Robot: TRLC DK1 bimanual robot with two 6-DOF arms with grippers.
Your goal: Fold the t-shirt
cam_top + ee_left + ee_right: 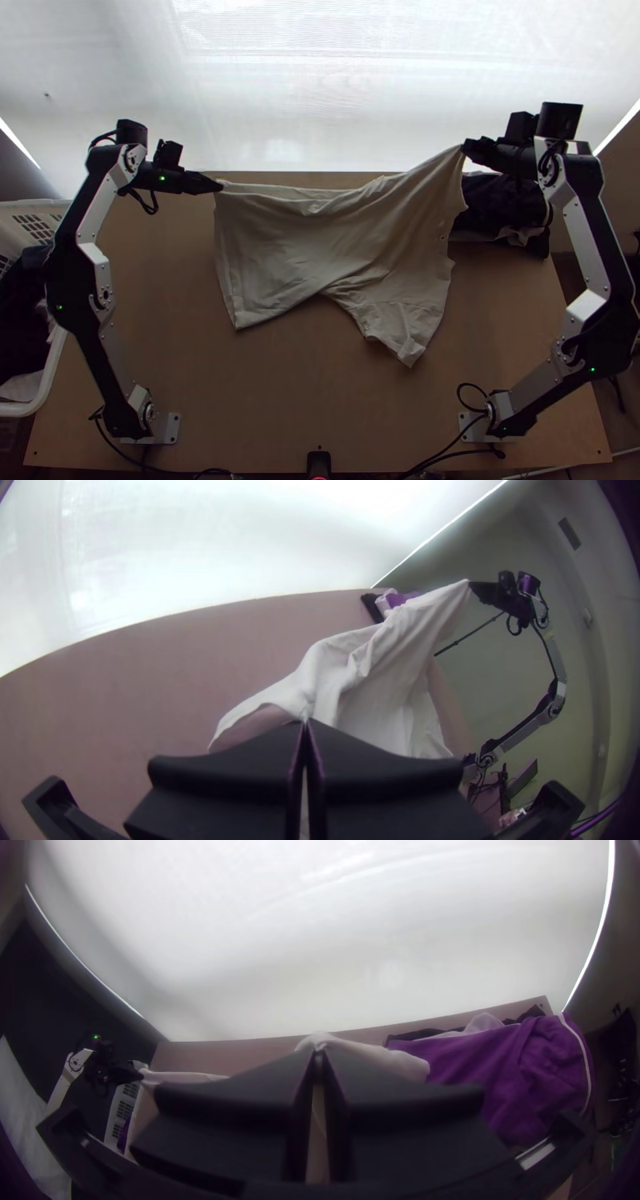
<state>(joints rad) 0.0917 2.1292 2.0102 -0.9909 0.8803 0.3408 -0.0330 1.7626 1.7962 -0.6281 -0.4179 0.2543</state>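
A pale T-shirt (336, 236) hangs, loosely creased, between the left pincer (221, 186) and the right pincer (465, 147), each closed on its upper edge, near the desk's (264, 400) far edge. Dark clothes (500, 204) lie by the far right corner.

A white basket (36, 208) stands left — dark clothes (498, 200) lie right.
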